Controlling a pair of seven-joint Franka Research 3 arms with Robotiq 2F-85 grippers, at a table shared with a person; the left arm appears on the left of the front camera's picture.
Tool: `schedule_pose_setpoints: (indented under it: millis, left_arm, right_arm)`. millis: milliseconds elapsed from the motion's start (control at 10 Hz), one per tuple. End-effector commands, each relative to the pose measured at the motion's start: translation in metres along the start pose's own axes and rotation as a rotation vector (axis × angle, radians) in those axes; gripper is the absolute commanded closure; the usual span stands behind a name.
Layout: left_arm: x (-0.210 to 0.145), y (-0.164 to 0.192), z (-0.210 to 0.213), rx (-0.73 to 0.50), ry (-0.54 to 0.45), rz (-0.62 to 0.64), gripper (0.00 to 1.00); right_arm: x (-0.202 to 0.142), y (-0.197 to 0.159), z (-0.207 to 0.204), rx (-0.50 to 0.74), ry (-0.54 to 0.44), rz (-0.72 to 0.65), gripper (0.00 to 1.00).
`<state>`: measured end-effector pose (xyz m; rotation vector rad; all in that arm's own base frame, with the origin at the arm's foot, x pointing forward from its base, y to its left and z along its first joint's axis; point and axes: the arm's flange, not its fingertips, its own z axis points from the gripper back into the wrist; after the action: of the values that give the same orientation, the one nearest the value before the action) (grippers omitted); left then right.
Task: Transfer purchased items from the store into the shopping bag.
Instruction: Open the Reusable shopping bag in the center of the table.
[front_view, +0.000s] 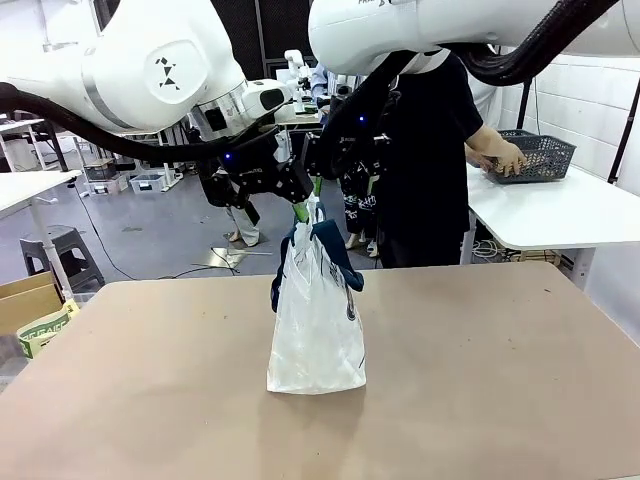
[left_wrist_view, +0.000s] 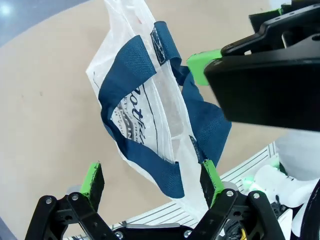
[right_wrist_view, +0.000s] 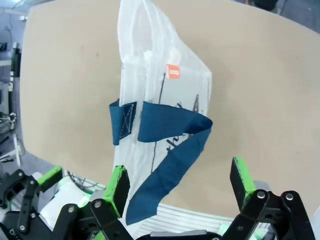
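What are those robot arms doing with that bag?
A white shopping bag stands on the brown table. The left gripper and the right gripper hang open at its blue handles, gripping nothing. Behind, a person's hand reaches into a dark basket on a white table.

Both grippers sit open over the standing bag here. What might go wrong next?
1. The shopping bag stands unsupported on the table; a nudge from either open gripper might tip or collapse it.
2. The left gripper and right gripper crowd together above the bag's mouth, so they may collide.
3. The navy handles droop down the bag's sides; a grasp may catch strap alone and leave the bag closed.
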<state>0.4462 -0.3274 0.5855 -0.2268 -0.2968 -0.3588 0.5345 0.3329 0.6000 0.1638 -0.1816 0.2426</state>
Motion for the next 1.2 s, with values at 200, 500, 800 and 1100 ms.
schedule_pose_setpoints:
  millis: [200, 500, 800, 1100]
  left_arm:
    - [0.0, -0.005, -0.009, -0.015, 0.029, 0.046, 0.0]
    - [0.001, -0.002, -0.022, -0.008, 0.059, 0.068, 0.0]
    - [0.004, 0.005, -0.037, 0.023, 0.076, 0.12, 0.0]
    - [0.005, 0.01, -0.051, 0.063, 0.111, 0.16, 0.0]
  right_arm:
    - [0.006, 0.003, -0.018, 0.035, 0.077, -0.003, 0.0]
    - [0.007, 0.001, -0.034, 0.045, 0.13, -0.012, 0.0]
    - [0.006, -0.004, -0.044, 0.052, 0.169, -0.023, 0.0]
    - [0.006, -0.004, -0.053, 0.054, 0.204, -0.022, 0.0]
